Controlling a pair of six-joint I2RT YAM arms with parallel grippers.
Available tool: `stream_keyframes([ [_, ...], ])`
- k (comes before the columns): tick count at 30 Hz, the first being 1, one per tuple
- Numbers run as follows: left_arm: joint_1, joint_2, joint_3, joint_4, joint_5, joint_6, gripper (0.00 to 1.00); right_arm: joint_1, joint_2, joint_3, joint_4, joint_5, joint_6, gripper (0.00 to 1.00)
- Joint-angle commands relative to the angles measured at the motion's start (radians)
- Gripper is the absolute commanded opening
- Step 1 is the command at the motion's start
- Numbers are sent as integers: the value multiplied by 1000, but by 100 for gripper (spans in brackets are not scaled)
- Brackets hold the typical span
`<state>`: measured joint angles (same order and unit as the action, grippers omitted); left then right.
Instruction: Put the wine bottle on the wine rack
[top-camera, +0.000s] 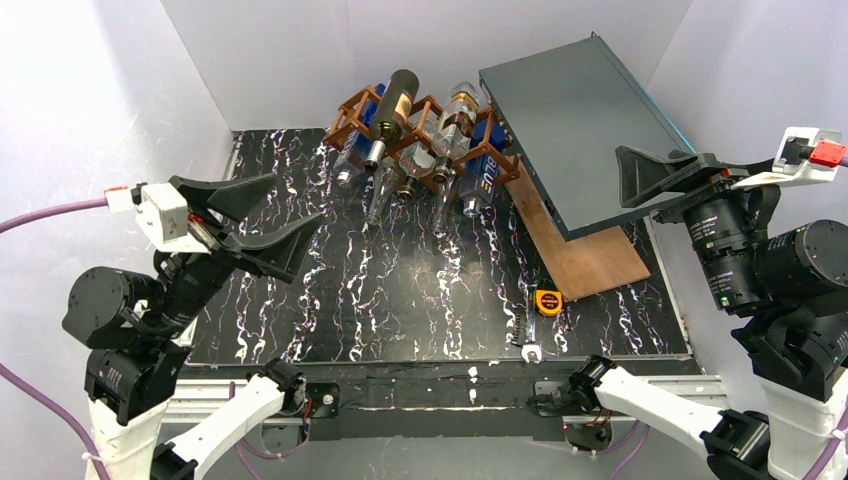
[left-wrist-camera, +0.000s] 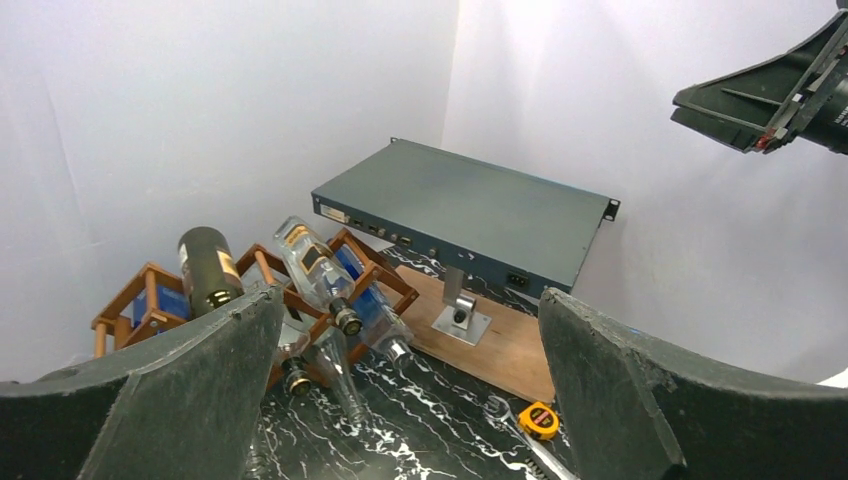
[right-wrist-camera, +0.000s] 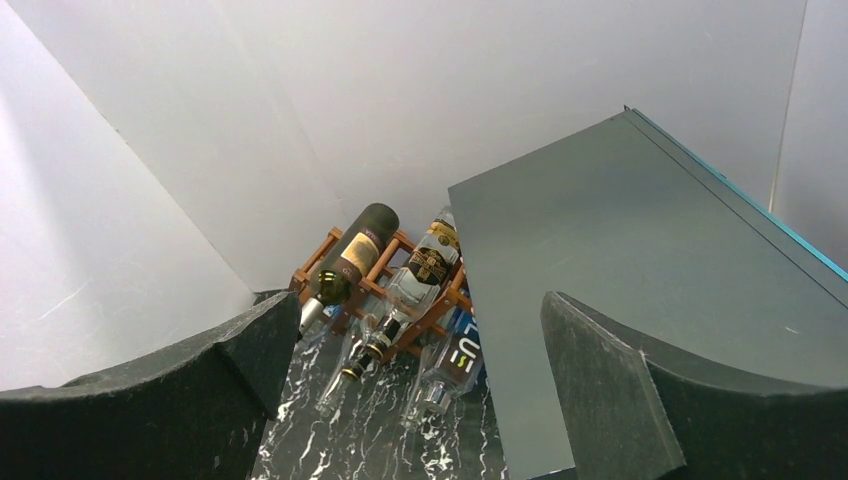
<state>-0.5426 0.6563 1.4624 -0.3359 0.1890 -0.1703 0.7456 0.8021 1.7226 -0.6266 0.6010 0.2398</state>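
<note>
Dark glass bottle (top-camera: 395, 105) lies neck-forward on top of the rack (top-camera: 346, 110) — placing looks done. My left hand (top-camera: 292, 205) and right hand (top-camera: 622, 178) hang spread, empty, well apart from it — next I'd only check it sits steady.

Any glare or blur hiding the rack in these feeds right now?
Top external: evenly lit, wine rack sharp, no glare. Left wrist: sharp, but a finger of the left claw hides the rack's lower edge. Right wrist: sharp too, rack small, grey panel overlaps its right end.
</note>
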Motion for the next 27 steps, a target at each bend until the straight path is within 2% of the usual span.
stream_keyframes([
  [1,-3,-16,-5,32,-51,39,98,-5,-8,6,56,22,6,100],
  [24,-4,-12,-8,18,-57,61,98,-5,-19,-14,81,12,28,100],
  [27,-3,-12,-12,18,-57,61,98,-5,-20,-29,96,-33,1,100],
])
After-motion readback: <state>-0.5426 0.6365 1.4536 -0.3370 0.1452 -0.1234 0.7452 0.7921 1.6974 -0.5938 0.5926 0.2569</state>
